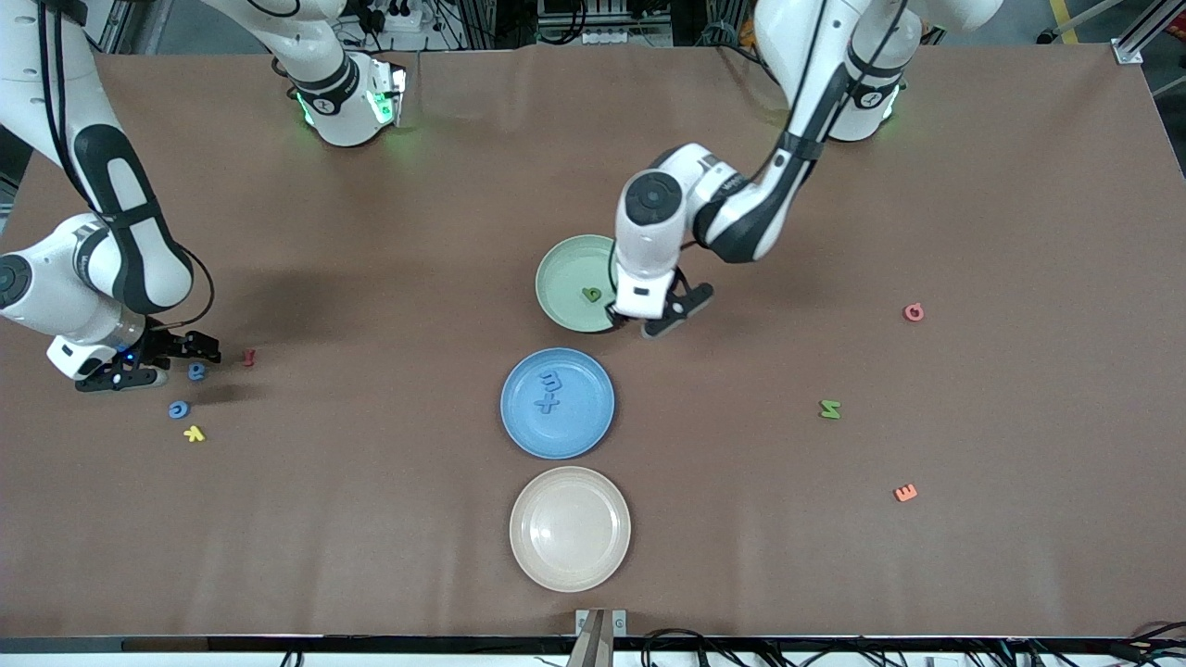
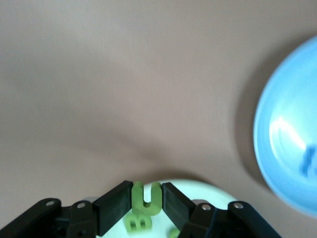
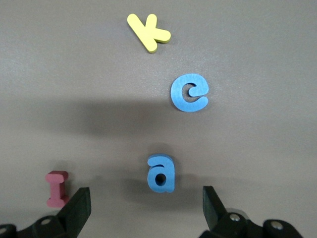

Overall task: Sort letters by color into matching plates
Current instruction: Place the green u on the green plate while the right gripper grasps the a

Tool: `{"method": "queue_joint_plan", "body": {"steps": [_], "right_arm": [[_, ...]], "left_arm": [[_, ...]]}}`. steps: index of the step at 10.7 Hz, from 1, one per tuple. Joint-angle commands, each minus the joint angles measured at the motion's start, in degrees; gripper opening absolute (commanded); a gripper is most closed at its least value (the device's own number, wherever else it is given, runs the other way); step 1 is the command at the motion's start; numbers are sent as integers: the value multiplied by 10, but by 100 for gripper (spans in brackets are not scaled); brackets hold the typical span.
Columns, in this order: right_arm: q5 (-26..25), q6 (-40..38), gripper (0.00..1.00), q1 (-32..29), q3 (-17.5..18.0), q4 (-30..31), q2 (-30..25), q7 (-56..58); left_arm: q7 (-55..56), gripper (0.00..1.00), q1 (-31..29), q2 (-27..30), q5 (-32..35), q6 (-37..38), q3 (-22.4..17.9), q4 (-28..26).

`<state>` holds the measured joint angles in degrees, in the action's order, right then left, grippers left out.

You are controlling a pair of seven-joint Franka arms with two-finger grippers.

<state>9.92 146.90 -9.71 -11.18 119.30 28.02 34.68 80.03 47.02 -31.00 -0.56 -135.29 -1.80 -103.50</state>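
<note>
Now your left gripper (image 2: pixel 146 201) pinches a green U (image 2: pixel 146 197) over the green plate (image 1: pixel 556 269). Your right gripper (image 3: pixel 146 208) gapes around the blue a (image 3: pixel 161 172). It's probably light and stiff; grip its flat sides.

Red letter I (image 3: pixel 57 188) just beside blue letter a (image 3: pixel 161 172); wide-spread right claw (image 3: pixel 146 208) astride.

Green plate (image 1: pixel 561 269): you see one green letter (image 1: pixel 591 295) inside, perhaps another under the hand.
Blue plate (image 1: pixel 557 404): two blue letters (image 1: pixel 548 391) lying flat.
Cream plate (image 1: pixel 569 529): bare, nearest your camera.
Loose green letter (image 1: pixel 830 409): toward the left arm's end.
</note>
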Motion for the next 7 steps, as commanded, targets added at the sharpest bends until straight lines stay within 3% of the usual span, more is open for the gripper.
{"method": "queue_joint_plan", "body": {"steps": [1,3,4,5,7], "right_arm": [[-1,40,100,-7,3,1,16,-1],[-1,32,100,-7,3,1,15,-2],[-1,31,100,-7,3,0,15,-2],[-1,31,100,-7,3,-2,16,-4],[-1,31,100,-7,3,-3,16,-4]], "left_arm": [[44,0,56,-5,6,47,-8,9],[44,6,75,-20,6,58,-8,8],[41,85,76,-24,7,64,-7,8],[44,100,82,-27,6,67,-7,8],[39,100,76,-23,10,77,-9,8]]}}
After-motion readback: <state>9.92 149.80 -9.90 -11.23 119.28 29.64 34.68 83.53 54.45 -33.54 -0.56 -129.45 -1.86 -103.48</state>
